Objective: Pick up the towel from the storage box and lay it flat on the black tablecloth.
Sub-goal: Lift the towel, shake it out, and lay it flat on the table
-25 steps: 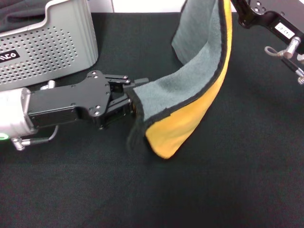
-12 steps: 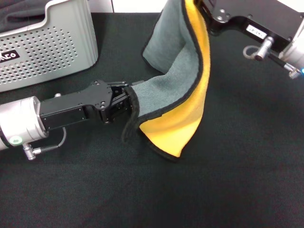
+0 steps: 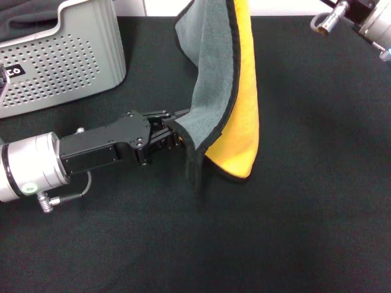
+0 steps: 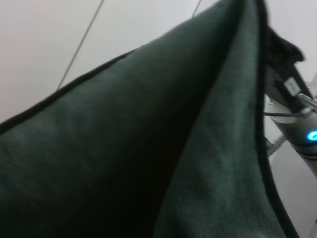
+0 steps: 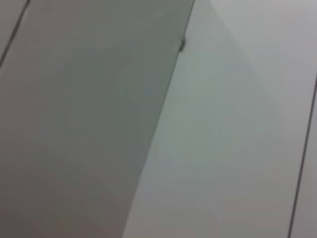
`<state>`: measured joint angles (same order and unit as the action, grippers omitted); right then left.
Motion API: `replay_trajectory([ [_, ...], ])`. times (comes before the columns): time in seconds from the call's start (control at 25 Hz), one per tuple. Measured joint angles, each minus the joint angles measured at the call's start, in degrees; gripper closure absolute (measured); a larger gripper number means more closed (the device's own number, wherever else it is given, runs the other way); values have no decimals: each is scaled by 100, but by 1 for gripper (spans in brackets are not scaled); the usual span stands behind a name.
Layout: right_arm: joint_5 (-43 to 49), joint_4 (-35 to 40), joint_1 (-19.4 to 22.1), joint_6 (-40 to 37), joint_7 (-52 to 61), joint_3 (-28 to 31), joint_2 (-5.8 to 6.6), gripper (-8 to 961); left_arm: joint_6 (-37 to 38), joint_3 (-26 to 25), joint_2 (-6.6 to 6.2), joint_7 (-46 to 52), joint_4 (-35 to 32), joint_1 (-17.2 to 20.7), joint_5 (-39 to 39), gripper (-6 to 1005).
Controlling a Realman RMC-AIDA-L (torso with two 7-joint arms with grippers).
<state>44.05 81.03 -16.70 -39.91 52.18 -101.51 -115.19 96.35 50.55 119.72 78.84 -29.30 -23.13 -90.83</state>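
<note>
Where the towel (image 3: 220, 85) hangs upright over the middle of the black tablecloth (image 3: 305, 213), its grey face is turned toward the left gripper (image 3: 174, 130) and its yellow-orange face away from it. Dark edging runs down the fold; the lower yellow corner touches the cloth just beyond the fingertips.

Left gripper: low over the tablecloth, lying nearly level, jaws closed on the towel's lower grey edge. Its wrist view is filled by grey towel folds, with part of the other arm beyond them.

Right gripper: out of sight above the head view's upper border; only part of that arm's wrist, with its fittings, shows at the far corner. The towel's upper end runs out of view there too, held in this gripper's shut jaws.

Storage box (image 3: 61, 61): behind the left arm, well apart from the towel, perforated grey wall and black label facing the arm.
</note>
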Motion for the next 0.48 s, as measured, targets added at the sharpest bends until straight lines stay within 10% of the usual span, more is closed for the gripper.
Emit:
replay_trajectory([
  [0.48,322,247,-237,1005,148,-317,-27,947,-170,-13,52,-1253,660,-98,277,783],
])
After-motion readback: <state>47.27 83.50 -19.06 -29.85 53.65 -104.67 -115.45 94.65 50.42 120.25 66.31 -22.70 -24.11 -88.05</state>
